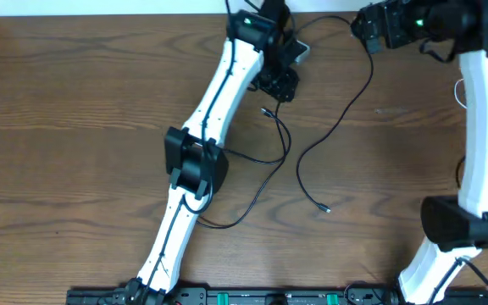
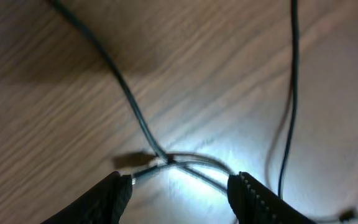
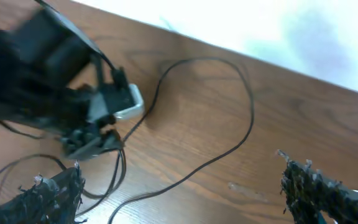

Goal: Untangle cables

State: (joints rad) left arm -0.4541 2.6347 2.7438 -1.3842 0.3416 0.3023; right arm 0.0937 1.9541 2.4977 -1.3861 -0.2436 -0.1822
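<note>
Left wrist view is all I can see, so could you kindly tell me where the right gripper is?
Observer: Overhead, the right gripper is near the far edge of the table, to the right of the left gripper and apart from it.
Operator: Thank you. Is it holding anything?
Observer: No. In its own wrist view its fingers stand wide apart with nothing between them.
Operator: Could you tell me whether any cable end lies free?
Observer: Yes. One black cable curves from the far side toward the near side and ends in a plug lying loose on bare wood.
</note>
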